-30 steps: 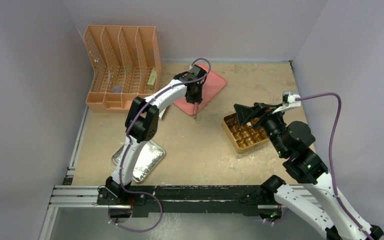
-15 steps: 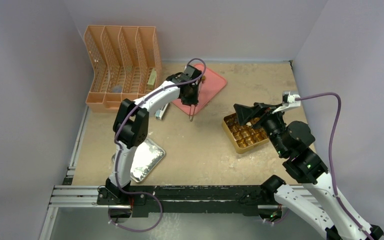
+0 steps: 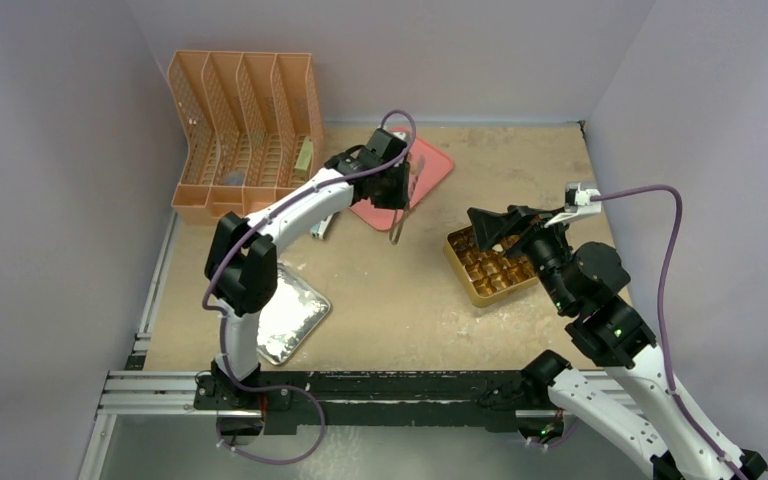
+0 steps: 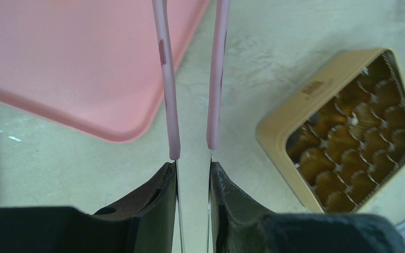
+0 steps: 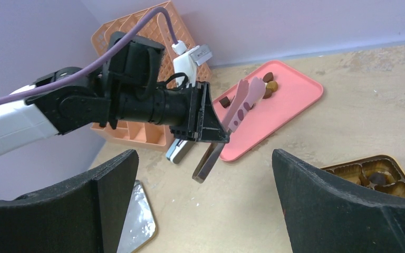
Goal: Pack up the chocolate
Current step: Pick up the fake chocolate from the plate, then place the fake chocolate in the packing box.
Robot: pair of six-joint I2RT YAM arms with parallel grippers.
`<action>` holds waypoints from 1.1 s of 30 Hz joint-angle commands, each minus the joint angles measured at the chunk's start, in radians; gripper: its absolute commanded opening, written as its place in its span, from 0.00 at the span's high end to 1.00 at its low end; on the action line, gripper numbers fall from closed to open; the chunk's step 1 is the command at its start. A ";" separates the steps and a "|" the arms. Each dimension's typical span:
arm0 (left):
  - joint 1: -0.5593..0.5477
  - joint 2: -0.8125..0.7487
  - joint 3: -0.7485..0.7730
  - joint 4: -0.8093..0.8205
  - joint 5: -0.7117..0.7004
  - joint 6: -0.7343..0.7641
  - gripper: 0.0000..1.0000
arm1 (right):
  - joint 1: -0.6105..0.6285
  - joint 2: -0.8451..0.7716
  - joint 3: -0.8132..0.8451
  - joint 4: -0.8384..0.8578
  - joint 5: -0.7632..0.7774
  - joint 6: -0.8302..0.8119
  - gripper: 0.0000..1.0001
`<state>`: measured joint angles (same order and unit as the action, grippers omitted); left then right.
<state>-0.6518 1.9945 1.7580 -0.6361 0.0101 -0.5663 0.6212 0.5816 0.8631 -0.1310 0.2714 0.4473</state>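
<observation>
My left gripper (image 3: 393, 192) is shut on a pair of metal tongs (image 3: 398, 228) with pink tips, held over the near edge of the pink tray (image 3: 432, 172). In the left wrist view the gripper (image 4: 193, 164) clamps the tongs' two arms (image 4: 169, 95); their tips run out of frame. A few chocolate pieces (image 5: 270, 84) lie on the pink tray (image 5: 290, 103). The gold gridded box (image 3: 490, 268) sits to the right, with a dark piece (image 5: 378, 178) in one cell. My right gripper (image 3: 505, 225) hovers open and empty over the box.
An orange file organizer (image 3: 245, 130) stands at the back left. A crumpled foil tray (image 3: 288, 315) lies at the front left. A small white and blue device (image 5: 182, 150) lies in front of the organizer.
The left arm's elbow has swung left and its wrist has turned, shifting the tongs slightly right along the pink tray's edge. The right arm has not moved.
</observation>
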 commanded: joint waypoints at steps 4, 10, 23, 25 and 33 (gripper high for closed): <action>-0.096 -0.119 -0.051 0.064 0.098 -0.009 0.75 | -0.003 -0.016 0.023 0.001 0.026 -0.014 0.01; -0.172 -0.140 -0.075 0.069 0.124 -0.017 0.75 | -0.003 -0.032 0.037 -0.020 0.062 -0.039 0.01; -0.282 -0.087 -0.099 0.160 0.163 -0.060 0.75 | -0.003 -0.048 0.057 -0.042 0.088 -0.052 0.01; -0.295 -0.072 -0.096 0.168 0.173 -0.064 0.74 | -0.003 -0.050 0.057 -0.044 0.089 -0.053 0.01; -0.322 -0.021 -0.102 0.168 0.163 -0.065 0.74 | -0.003 -0.055 0.054 -0.044 0.089 -0.052 0.01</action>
<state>-0.9707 1.9644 1.6379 -0.5167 0.1680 -0.6178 0.6212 0.5400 0.8768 -0.1978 0.3328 0.4099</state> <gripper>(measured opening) 0.260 0.987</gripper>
